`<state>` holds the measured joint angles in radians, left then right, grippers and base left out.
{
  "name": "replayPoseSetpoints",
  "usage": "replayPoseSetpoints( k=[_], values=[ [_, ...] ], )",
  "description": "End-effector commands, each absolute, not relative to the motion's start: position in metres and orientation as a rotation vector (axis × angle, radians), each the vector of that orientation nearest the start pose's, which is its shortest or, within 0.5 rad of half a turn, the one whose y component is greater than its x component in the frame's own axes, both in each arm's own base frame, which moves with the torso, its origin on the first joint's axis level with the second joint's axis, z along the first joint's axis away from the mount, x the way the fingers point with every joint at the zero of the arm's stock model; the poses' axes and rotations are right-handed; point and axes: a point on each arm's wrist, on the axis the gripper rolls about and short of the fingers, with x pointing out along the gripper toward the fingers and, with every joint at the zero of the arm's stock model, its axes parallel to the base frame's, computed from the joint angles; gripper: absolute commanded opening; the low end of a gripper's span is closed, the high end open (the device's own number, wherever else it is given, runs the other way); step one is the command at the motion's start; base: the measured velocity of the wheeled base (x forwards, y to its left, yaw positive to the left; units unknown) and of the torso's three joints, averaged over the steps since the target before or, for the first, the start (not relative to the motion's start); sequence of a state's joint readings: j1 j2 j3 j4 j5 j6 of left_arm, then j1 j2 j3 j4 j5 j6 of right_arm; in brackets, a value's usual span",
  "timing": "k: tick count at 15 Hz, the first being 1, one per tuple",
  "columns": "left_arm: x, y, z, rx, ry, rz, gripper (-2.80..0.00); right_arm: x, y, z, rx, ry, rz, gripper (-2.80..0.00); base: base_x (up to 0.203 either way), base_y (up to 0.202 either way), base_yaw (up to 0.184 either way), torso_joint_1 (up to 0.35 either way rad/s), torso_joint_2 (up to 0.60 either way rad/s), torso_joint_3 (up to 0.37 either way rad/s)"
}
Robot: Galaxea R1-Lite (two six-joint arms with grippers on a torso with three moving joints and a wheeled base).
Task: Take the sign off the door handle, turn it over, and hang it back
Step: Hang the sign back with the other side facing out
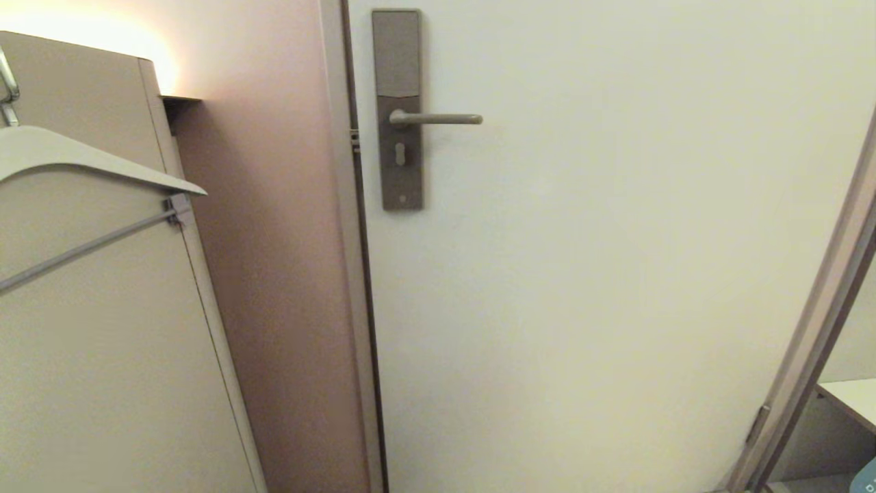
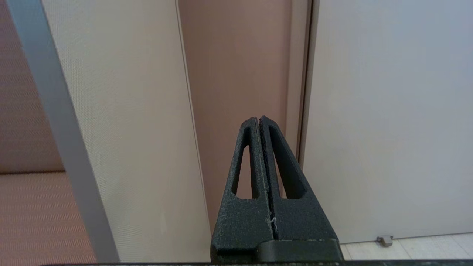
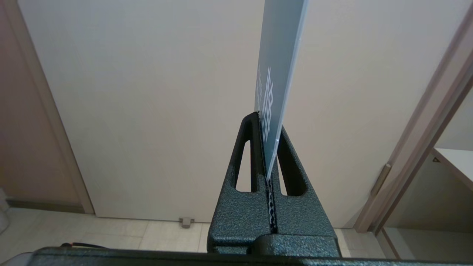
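The door handle (image 1: 438, 118), a slim bronze-grey lever on a tall lock plate (image 1: 398, 55), sticks out bare from the pale door, with nothing hanging on it. The sign (image 3: 279, 55) shows mainly in the right wrist view: a thin card seen edge-on, its blue face with a white pattern turned to one side. My right gripper (image 3: 266, 120) is shut on the card's lower corner and holds it upright before the door. My left gripper (image 2: 258, 119) is shut with nothing in it, facing the strip of wall beside the door frame. Neither arm appears in the head view.
A pale clothes hanger (image 1: 82, 157) with a grey bar hangs at the left, in front of a beige cabinet panel (image 1: 102, 356). The hinge side of the door frame (image 1: 814, 329) and a shelf (image 1: 852, 397) stand at the right. A small door stop (image 3: 186, 221) sits on the tiled floor.
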<state>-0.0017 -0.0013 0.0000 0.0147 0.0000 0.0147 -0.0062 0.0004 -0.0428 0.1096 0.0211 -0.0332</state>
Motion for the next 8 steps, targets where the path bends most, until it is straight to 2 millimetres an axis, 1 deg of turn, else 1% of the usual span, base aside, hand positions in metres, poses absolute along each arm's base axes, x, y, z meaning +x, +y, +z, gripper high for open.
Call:
replayPoseSetpoints(
  k=[1, 8],
  values=[
    [-0.0228, 0.0000, 0.0741, 0.015, 0.014, -0.002, -2.80, -0.0264, 0.0006, 0.0760, -0.033, 0.067, 0.016, -2.80, 0.000, 0.000, 0.000, 0.000, 0.00, 0.000],
    [-0.0228, 0.0000, 0.0740, 0.017, 0.015, -0.002, -2.80, -0.0264, 0.0006, 0.0760, -0.033, 0.067, 0.016, -2.80, 0.000, 0.000, 0.000, 0.000, 0.00, 0.000]
  ],
)
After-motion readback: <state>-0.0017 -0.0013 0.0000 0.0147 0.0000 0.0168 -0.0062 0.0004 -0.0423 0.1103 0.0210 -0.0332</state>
